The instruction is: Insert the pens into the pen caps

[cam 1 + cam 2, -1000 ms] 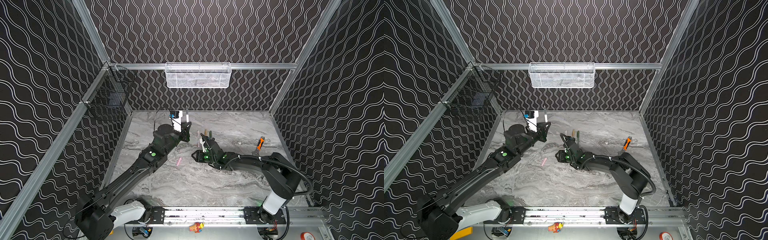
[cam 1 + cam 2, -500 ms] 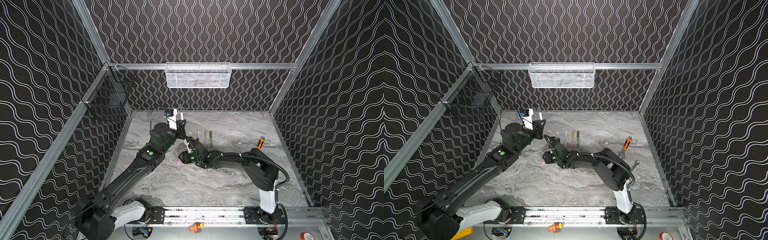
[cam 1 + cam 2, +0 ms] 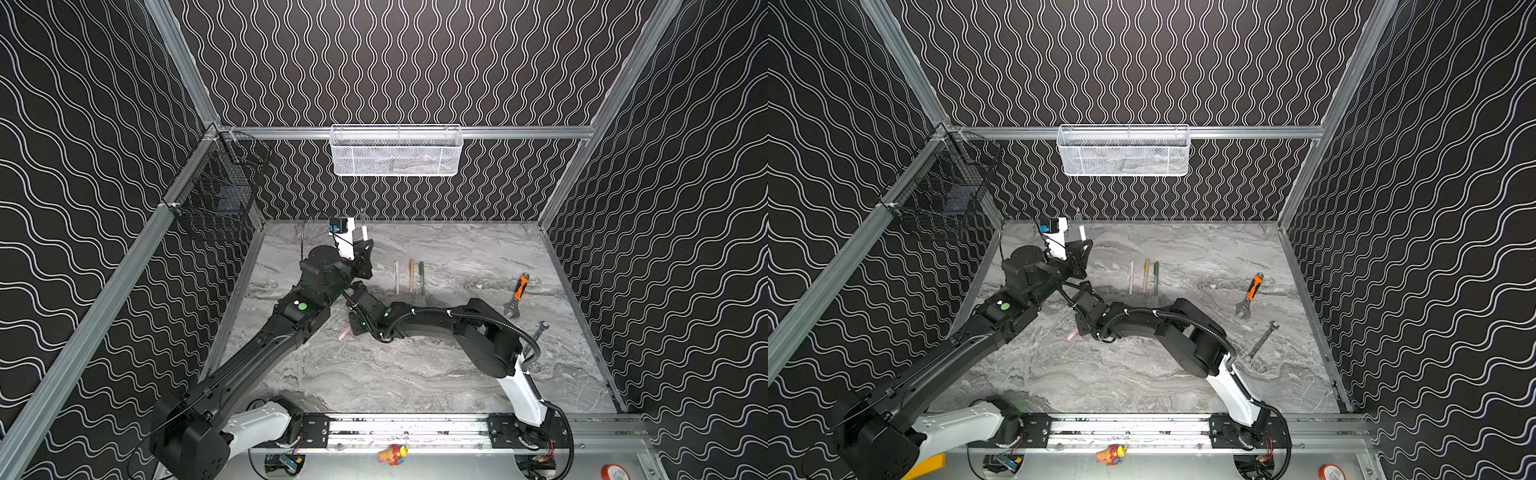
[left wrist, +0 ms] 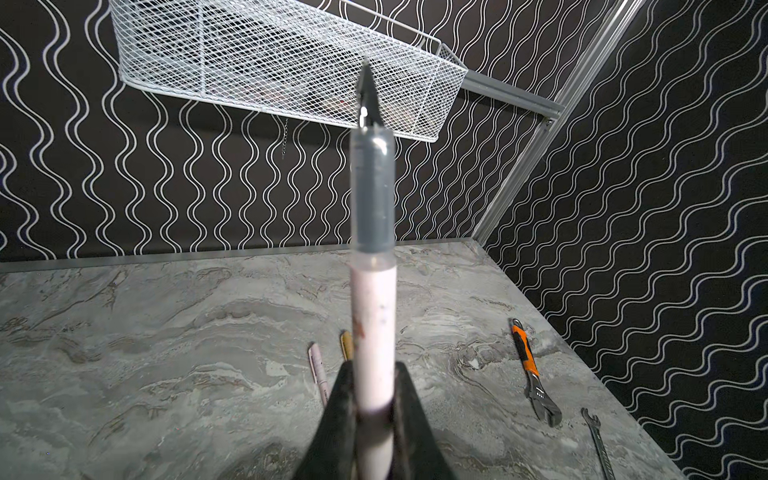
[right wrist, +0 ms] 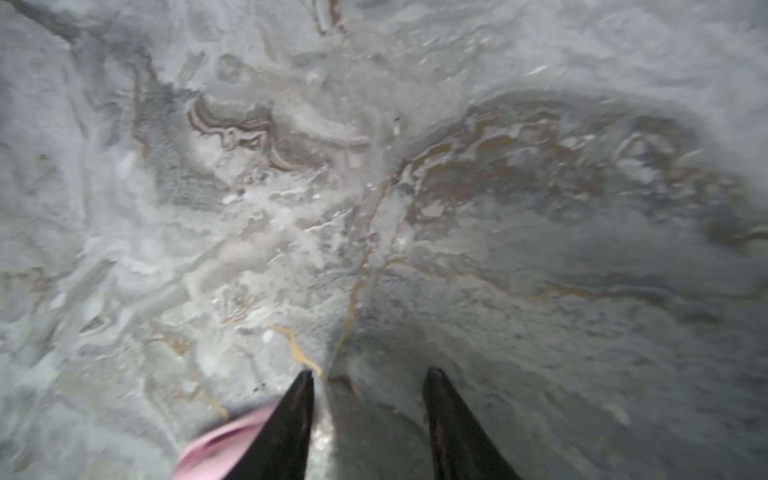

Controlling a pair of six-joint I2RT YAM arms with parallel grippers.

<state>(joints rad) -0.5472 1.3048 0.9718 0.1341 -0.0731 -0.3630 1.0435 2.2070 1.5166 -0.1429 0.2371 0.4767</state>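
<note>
My left gripper (image 4: 372, 370) clamps the pink pen (image 4: 372, 307) — long axis near upright, dark tip uppermost. My right gripper (image 5: 368, 376) stands part-open — pink cap (image 5: 216, 451) just beside it.

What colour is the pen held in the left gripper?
The pen is pale pink; left wrist view.

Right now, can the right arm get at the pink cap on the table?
Probably yes: its fingers stand open right beside the cap, nothing between, though it lies outside them.
</note>
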